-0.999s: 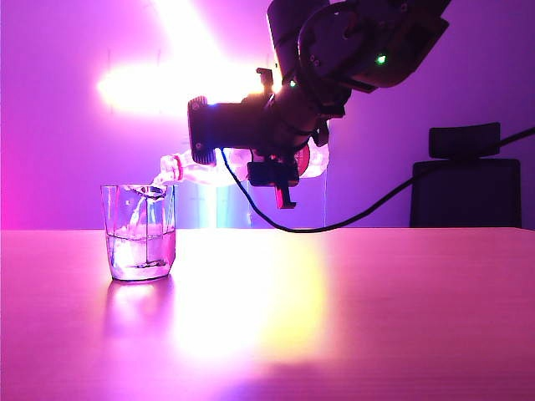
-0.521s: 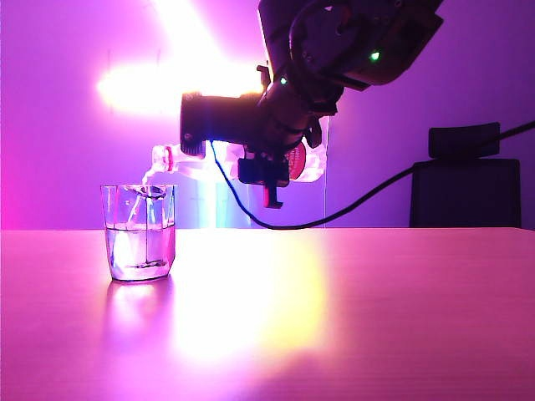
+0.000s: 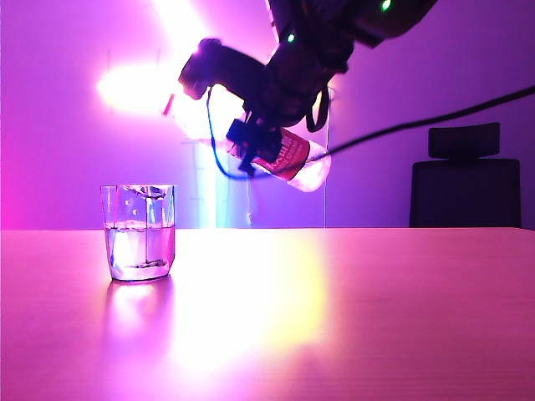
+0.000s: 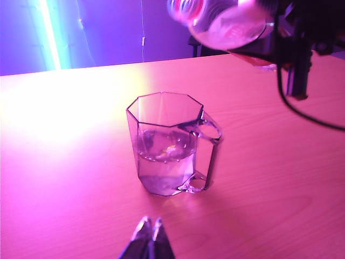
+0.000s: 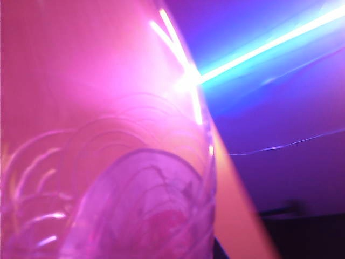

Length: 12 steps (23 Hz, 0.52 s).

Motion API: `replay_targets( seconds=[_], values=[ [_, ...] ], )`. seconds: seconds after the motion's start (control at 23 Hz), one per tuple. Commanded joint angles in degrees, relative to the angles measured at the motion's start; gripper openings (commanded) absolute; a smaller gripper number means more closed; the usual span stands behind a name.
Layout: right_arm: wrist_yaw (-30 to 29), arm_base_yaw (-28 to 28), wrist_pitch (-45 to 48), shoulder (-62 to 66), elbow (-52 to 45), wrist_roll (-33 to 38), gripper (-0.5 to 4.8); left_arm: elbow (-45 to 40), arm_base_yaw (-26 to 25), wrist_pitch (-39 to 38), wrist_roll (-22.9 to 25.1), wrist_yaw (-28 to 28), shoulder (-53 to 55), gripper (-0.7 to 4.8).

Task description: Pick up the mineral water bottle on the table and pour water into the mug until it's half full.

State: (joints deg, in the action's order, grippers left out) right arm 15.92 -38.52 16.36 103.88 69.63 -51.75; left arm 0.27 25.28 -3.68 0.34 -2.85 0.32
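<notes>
The mug (image 3: 140,232), a clear faceted glass, stands on the table (image 3: 376,317) at the left, with water (image 3: 140,251) filling roughly its lower half. The left wrist view shows the mug (image 4: 167,143) with a handle on one side. My right gripper (image 3: 255,146) is shut on the mineral water bottle (image 3: 288,159), held high above and to the right of the mug, neck tilted up-left and base down-right. No water is pouring. The ribbed bottle (image 5: 135,205) fills the right wrist view and hides the fingers. My left gripper (image 4: 150,229) is shut and empty, low in front of the mug.
A dark chair (image 3: 466,180) stands behind the table at the right. A black cable (image 3: 418,125) hangs from the right arm toward the right. Strong glare lies on the tabletop's middle and on the wall behind.
The right wrist has rolled and risen. The bottle has swung from near level, neck over the mug, to neck-up. The stream has stopped and the water level is higher.
</notes>
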Motion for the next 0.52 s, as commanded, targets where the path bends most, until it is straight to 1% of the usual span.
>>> replay_targets(
  seconds=[0.04, 0.09, 0.17, 0.35, 0.43, 0.52],
  values=[
    [-10.3, 3.0, -0.6, -4.2, -1.0, 23.1, 1.97, 0.2, 0.0, 0.7, -0.2, 0.1, 0.0, -0.02],
    [-12.9, 4.2, 0.4, -5.1, -2.1, 27.8, 1.97, 0.2, 0.0, 0.7, -0.2, 0.1, 0.0, -0.02],
    [-16.6, 6.0, 3.1, -6.8, -5.0, 34.4, 1.97, 0.2, 0.0, 0.7, -0.2, 0.1, 0.0, -0.02],
    [-23.5, 10.0, 10.6, -9.9, -13.0, 42.2, 1.97, 0.2, 0.0, 0.7, -0.2, 0.1, 0.0, -0.02],
    [-28.2, 14.2, 21.2, -11.2, -21.9, 49.1, 1.97, 0.2, 0.0, 0.7, -0.2, 0.1, 0.0, -0.02],
    [-29.9, 16.6, 28.1, -11.2, -27.1, 53.0, 1.98, 0.2, 0.0, 0.7, -0.2, 0.1, 0.0, -0.02]
  ],
)
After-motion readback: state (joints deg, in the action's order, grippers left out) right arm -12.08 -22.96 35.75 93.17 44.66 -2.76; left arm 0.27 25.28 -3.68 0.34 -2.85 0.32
